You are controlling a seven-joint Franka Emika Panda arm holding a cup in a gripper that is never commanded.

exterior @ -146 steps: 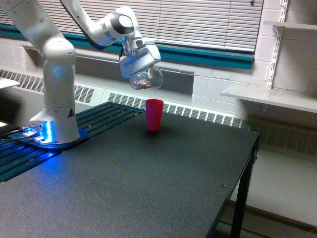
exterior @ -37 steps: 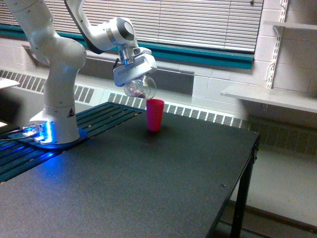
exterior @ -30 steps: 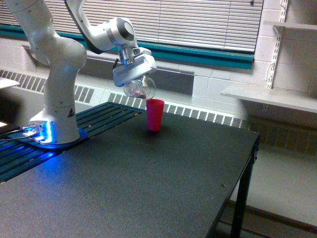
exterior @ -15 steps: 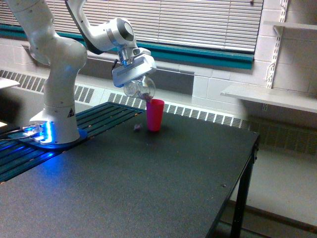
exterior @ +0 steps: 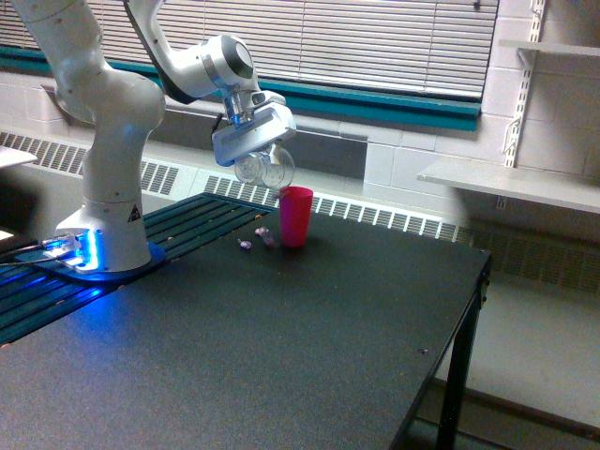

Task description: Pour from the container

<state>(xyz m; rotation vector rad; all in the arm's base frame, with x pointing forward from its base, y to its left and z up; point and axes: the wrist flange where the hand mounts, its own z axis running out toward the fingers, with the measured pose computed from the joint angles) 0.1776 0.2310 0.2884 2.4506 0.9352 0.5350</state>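
Note:
My gripper (exterior: 253, 141) is shut on the container (exterior: 263, 168), a small clear rounded glass, which hangs tipped over just up and to the exterior view's left of the bright pink cup (exterior: 295, 217). The glass looks clear inside now. Small pinkish-purple pieces (exterior: 256, 238) lie on the black table (exterior: 281, 356), just left of the pink cup's base. The pink cup stands upright.
The arm's white base (exterior: 108, 225) with blue lights stands at the left on dark slats. The table's right edge (exterior: 469, 309) drops to the floor. A white shelf (exterior: 511, 183) juts from the wall at the right. Blinds and radiator grilles run behind.
The glass tilted further and its pinkish-purple pieces left it. A few pieces now lie on the table left of the pink cup, where there were none earlier.

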